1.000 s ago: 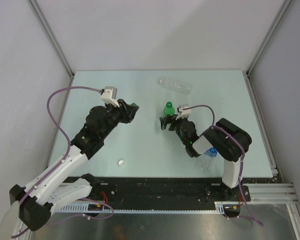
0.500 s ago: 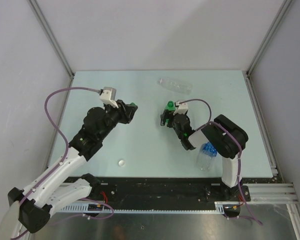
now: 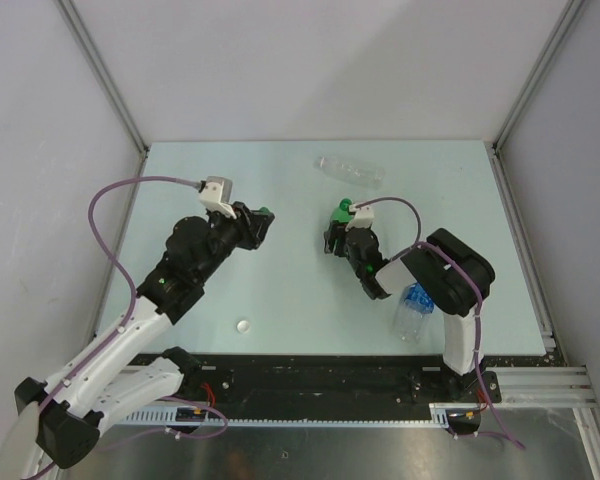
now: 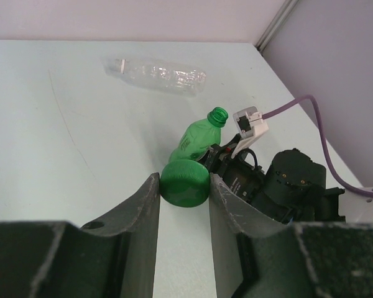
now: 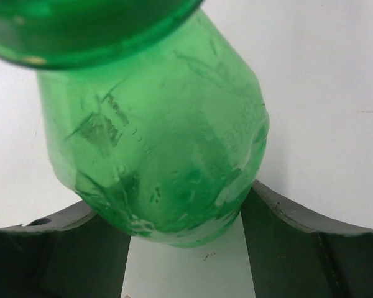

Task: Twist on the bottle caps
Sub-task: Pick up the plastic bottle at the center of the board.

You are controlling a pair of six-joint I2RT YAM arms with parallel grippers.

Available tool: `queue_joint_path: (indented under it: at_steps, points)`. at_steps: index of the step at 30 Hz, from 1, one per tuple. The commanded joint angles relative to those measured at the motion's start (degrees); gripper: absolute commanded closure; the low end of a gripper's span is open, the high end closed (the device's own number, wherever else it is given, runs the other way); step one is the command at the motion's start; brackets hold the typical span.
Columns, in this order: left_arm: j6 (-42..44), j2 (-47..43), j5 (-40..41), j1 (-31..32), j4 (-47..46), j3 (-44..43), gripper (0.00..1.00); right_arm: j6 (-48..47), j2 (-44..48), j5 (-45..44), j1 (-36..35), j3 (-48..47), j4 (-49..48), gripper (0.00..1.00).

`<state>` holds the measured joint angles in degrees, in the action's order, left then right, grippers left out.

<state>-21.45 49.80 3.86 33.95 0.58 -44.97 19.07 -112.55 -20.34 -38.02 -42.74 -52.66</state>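
Left end effector [image 3: 264,214] pinches green cap [image 4: 185,182], raised off bench [image 3: 280,290]. Right end effector [image 5: 174,217] clamps tilted green bottle [image 4: 196,138] by lower body, open neck up, apart from cap. Best: line cap square over neck, seat flat before twisting, hold bottle firm against turning

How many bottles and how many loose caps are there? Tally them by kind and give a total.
Bottles: 3 (green bottle, clear bottle, blue-labelled bottle)
Loose caps: 2 (green cap, white cap)
Total: 5
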Motion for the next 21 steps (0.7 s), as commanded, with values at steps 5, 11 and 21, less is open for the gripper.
queue_joint_path:
  at_steps: [5,11,21]
  points:
    - [1.7,-0.2,-1.0,-0.2,-2.1,0.0,0.76,-9.2,2.7,-3.4,-2.7,-1.3,1.4,0.65]
    - [1.0,1.5,-5.7,-0.2,-3.2,-1.4,0.76,-21.5,8.5,5.5,-6.5,-1.3,6.9,0.74]
    - [1.5,9.4,-5.6,0.7,2.0,-5.2,0.78,-31.9,21.9,27.0,-8.0,-1.3,24.8,0.79]
